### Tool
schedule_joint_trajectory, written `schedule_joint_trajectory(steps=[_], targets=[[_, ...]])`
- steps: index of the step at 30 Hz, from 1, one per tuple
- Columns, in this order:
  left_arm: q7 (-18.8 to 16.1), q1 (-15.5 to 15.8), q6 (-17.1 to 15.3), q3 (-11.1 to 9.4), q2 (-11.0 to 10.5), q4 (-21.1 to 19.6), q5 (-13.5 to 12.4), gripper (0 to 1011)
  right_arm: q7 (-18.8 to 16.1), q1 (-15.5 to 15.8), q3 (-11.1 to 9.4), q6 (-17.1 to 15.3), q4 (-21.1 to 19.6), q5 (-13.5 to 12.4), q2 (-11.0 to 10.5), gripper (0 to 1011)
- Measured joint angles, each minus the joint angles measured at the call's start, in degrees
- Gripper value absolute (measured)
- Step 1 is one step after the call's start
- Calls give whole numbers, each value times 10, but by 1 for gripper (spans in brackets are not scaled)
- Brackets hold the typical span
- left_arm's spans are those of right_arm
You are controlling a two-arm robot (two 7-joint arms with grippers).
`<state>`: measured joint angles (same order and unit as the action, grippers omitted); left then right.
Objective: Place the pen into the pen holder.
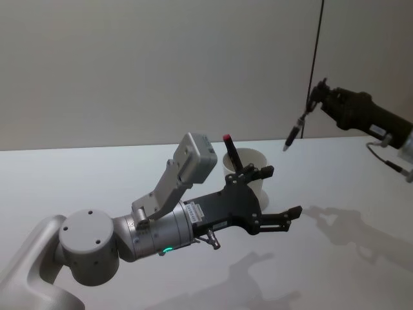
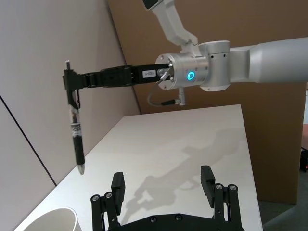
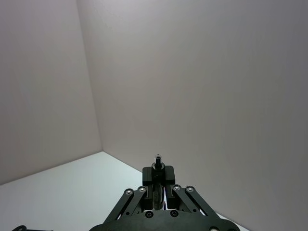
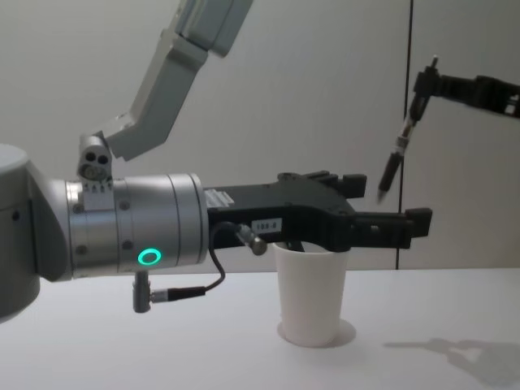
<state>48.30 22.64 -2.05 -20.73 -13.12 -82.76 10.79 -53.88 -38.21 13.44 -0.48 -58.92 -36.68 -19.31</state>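
The pen holder (image 1: 253,166) is a plain white paper cup standing upright on the white table (image 1: 335,174); it is also seen from the side as the cup (image 4: 309,294) and at its rim (image 2: 54,219). My left gripper (image 1: 282,192) hovers open just above and in front of the cup, holding nothing; its fingers (image 2: 118,185) are spread wide. The pen (image 1: 295,133) is dark with a pale tip and hangs nearly upright, tip down. My right gripper (image 1: 316,94) is shut on the pen's top end, high up and to the right of the cup. The pen (image 4: 398,154) hangs well above the cup's rim.
A dark stick with a red tip (image 1: 227,138) stands in the cup, leaning left. The table runs back to a plain wall with a dark vertical seam (image 1: 316,64). My left arm's body (image 1: 161,226) lies across the table's near left.
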Motion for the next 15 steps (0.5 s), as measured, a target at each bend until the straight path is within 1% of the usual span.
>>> schedule_joint_trajectory(steps=[1,7,10,13,14,15], targets=[[0,0,0,0,0,0,0,1004,0,0,0,0,0,0,0,136],[0,0,0,0,0,0,0,1004,-9,-29,13,10,47,0,17,136],[0,0,0,0,0,0,0,1004,-11,-37,18,14,63,0,22,136],[0,0,0,0,0,0,0,1004,-14,-51,26,21,89,1,31,136],[0,0,0,0,0,0,0,1004,-14,-51,26,21,89,1,31,136],[0,0,0,0,0,0,0,1004,-14,-57,28,24,100,1,35,136]])
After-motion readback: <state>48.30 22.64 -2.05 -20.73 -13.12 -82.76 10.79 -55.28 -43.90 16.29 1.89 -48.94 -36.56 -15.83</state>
